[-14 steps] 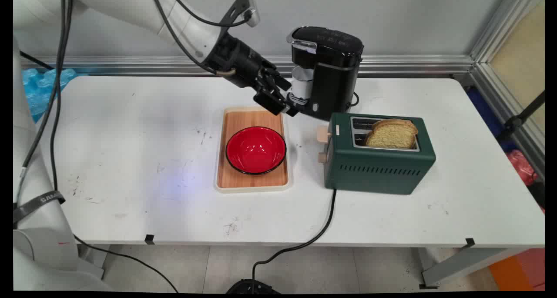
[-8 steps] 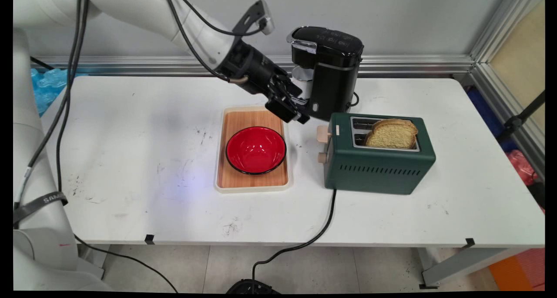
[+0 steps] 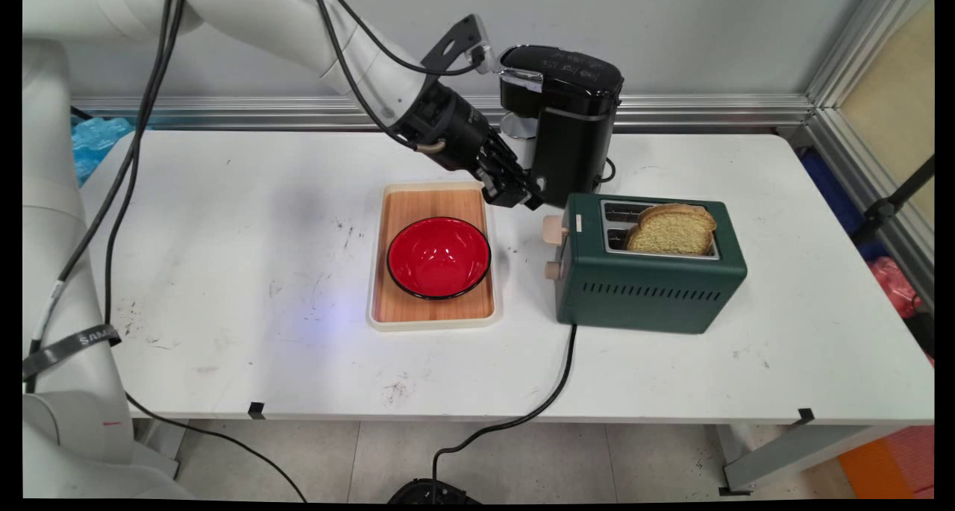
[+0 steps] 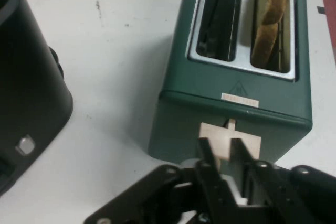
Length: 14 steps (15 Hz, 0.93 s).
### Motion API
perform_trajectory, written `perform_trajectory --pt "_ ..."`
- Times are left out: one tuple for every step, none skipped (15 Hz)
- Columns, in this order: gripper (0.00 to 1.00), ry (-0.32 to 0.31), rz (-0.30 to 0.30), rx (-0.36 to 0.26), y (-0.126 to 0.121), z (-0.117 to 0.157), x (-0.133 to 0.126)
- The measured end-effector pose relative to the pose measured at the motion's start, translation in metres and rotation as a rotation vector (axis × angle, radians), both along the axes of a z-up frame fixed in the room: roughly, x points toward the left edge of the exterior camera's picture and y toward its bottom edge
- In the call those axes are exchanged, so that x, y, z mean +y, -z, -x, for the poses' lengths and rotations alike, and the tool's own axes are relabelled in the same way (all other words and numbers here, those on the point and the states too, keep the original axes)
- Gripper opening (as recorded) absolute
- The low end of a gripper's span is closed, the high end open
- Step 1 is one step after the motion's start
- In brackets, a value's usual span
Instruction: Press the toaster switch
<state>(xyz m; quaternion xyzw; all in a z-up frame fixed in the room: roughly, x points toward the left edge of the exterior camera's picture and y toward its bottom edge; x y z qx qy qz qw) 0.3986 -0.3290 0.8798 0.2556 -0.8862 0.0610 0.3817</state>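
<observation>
Gripper: the black gripper (image 3: 522,195) (image 4: 227,153) is hanging just at the toaster's lever end, slanting down from the upper left.
Jaws: nearly closed, the two fingers (image 4: 207,153) are standing close together in front of the lever, with only a narrow gap showing; whether they are touching it is hard to tell.
Lever: the pale lever (image 4: 230,139) (image 3: 553,230) is sitting near the top of its slot.
Toaster: the green toaster (image 3: 649,272) (image 4: 210,124) is standing on the white bench (image 3: 224,272), at 3 o'clock from the tray.
Bread: a slice (image 3: 671,229) (image 4: 269,17) is standing in one slot; the other is open.
Around: a red bowl (image 3: 439,257) is resting on a wooden tray (image 3: 433,313); a black coffee maker (image 3: 567,123) (image 4: 26,108) is standing at 12 o'clock from the gripper.
</observation>
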Motion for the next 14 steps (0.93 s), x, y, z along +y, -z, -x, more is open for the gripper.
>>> perform_trajectory --pt "0.00 -0.002 -0.006 -0.003 0.001 0.001 -0.001" --pt "0.00 -0.004 -0.012 -0.006 0.001 0.003 -0.002" --pt "0.00 -0.005 -0.018 -0.008 0.002 0.006 -0.003" --pt "0.00 -0.006 -0.021 -0.010 0.003 0.007 -0.004" --pt "0.00 -0.007 -0.024 -0.011 0.004 0.010 -0.004" --pt "0.00 -0.007 -0.027 -0.012 0.005 0.012 -0.005" --pt "0.00 -0.008 -0.032 -0.012 0.006 0.014 -0.006" --pt "0.00 -0.008 -0.036 -0.013 0.007 0.016 -0.006" --pt "0.00 -0.010 -0.041 -0.013 0.008 0.018 -0.007" --pt "0.00 -0.012 -0.045 -0.013 0.009 0.019 -0.008" --pt "0.00 -0.014 -0.049 -0.013 0.010 0.021 -0.009" --pt "0.00 -0.015 -0.052 -0.013 0.011 0.023 -0.010" --pt "0.00 -0.015 -0.056 -0.014 0.013 0.025 -0.011" --pt "0.00 -0.016 -0.059 -0.015 0.014 0.026 -0.011"
